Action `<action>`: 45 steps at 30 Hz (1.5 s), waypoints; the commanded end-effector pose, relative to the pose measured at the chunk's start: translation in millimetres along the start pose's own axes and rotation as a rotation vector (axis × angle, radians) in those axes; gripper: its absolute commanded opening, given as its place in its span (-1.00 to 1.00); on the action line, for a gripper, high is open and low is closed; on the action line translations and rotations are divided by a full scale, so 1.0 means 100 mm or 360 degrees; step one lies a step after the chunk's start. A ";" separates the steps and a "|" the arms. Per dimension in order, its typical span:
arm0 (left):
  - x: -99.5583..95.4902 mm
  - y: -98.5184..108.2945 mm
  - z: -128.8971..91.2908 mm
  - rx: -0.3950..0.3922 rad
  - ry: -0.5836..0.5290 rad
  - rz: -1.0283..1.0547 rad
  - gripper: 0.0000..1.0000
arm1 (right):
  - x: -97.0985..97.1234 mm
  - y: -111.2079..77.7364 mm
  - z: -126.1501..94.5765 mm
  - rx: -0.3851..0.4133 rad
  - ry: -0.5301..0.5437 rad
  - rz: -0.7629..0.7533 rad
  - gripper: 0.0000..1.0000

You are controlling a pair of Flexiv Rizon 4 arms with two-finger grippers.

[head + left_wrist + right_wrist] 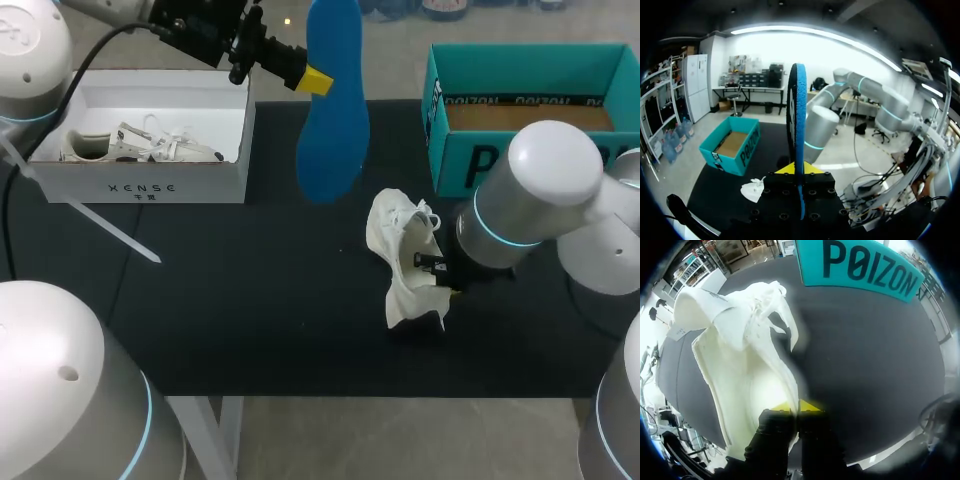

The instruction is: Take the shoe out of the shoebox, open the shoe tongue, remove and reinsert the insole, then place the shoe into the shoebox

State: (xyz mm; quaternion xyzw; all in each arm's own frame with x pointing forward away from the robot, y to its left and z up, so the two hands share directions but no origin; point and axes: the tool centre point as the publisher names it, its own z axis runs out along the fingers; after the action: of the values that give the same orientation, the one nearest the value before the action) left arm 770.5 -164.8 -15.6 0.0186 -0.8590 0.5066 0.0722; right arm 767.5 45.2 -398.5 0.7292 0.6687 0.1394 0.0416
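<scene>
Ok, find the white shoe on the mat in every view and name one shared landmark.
Head view: shoe right of centre on the black mat, at the right hand.
Left wrist view: shoe small, between the teal box and the left hand.
Right wrist view: shoe large, pinched in the right hand.
Shared landmark: the teal box.

head: high behind, down over whole table [250,330] | left wrist: raised near centre, facing right | right wrist: low, close on shoe [740,365] | shared: shoe, teal shoebox [455,160]

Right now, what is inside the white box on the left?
A white laced shoe lies inside the white box. Its near wall hides the shoe's lower side and the floor beneath.
</scene>
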 end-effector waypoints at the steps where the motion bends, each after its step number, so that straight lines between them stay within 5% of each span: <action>1: 0.00 0.00 0.00 0.0000 0.0000 0.0000 -1.00 | 0.08 0.01 0.07 0.0014 -0.0024 0.0007 -0.73; 2: 0.00 0.00 0.00 0.0000 0.0000 0.0000 -1.00 | 0.08 0.01 0.06 0.0011 -0.0035 0.0010 1.00; 22: 0.00 0.00 0.00 0.0000 0.0000 0.0000 -1.00 | -0.11 0.21 -0.71 -0.0040 0.0115 -0.0033 1.00; 45: 0.00 0.00 0.00 0.0000 0.0000 0.0000 -1.00 | -0.11 0.21 -0.71 -0.0040 0.0115 -0.0033 1.00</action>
State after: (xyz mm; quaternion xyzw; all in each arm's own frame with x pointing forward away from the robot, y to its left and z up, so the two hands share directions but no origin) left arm 770.5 -164.8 -15.6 0.0186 -0.8590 0.5066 0.0722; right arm 769.5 23.5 -325.7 0.7160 0.6759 0.1725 0.0279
